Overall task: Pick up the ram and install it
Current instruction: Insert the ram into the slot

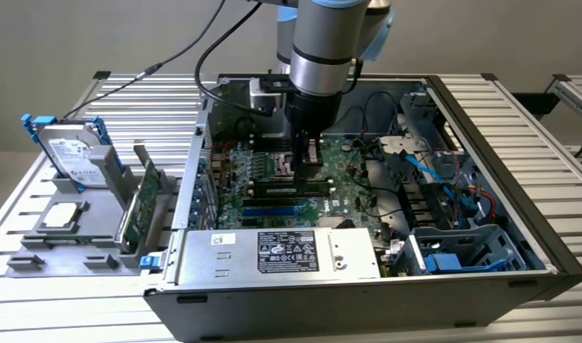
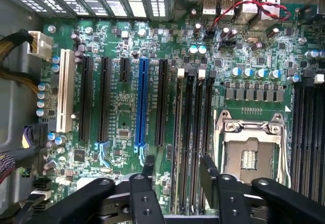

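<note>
My gripper hangs inside the open computer case, low over the green motherboard. Its two black fingers stand apart, open, straddling the black memory slots beside the processor socket. A long narrow green stick with dark chips, the ram, stands on edge in a slot just in front of the gripper in the exterior view. In the wrist view the slots run edge-on between the fingers, and I cannot make out the ram among them. Nothing is held between the fingers.
A fixture at the exterior view's left holds a hard drive, a processor and a broad green expansion card. The power supply lies along the case's front. Blue cables and drive bays crowd the right side. A blue expansion slot lies beside the memory slots.
</note>
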Tool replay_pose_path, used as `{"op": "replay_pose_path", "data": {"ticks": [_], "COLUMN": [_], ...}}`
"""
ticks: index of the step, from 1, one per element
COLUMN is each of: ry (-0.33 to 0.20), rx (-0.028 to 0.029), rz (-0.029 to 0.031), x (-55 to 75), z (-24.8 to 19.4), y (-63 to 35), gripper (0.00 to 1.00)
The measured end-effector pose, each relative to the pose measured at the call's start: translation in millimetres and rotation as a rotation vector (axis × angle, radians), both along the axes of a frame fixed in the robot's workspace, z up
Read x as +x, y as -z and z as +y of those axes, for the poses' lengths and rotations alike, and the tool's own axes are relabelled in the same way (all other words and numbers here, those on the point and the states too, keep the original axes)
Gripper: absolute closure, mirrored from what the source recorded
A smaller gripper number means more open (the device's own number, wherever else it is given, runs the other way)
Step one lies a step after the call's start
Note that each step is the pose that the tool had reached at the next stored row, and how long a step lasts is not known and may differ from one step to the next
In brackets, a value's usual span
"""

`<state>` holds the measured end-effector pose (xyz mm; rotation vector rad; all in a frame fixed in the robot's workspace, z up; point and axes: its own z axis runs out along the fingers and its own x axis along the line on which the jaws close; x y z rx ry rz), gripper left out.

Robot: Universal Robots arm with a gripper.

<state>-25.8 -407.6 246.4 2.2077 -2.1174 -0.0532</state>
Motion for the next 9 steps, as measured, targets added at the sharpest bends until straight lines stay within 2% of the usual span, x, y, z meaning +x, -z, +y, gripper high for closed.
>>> {"op": "replay_pose_path", "data": {"ticks": [1,3,4,5,6,7,9], "ry": [0.0,0.0,0.0,0.0,0.0,0.0,0.0], "rx": [-0.0001,-0.0003,-0.0003,-0.0003,-0.0003,-0.0003,-0.0003], "rz": [0.0,0.0001,0.0001,0.0001,0.0001,0.0001,0.0001], "x": [0.0,0.0,0.0,0.0,0.0,0.0,0.0], "z": [0.0,0.0,0.0,0.0,0.0,0.0,0.0], "y": [0.0,-0.1,-0.1,-0.1,-0.1,-0.1,-0.1], "gripper": [0.57,0.69,0.69,0.81,0.81,0.87,0.89]}}
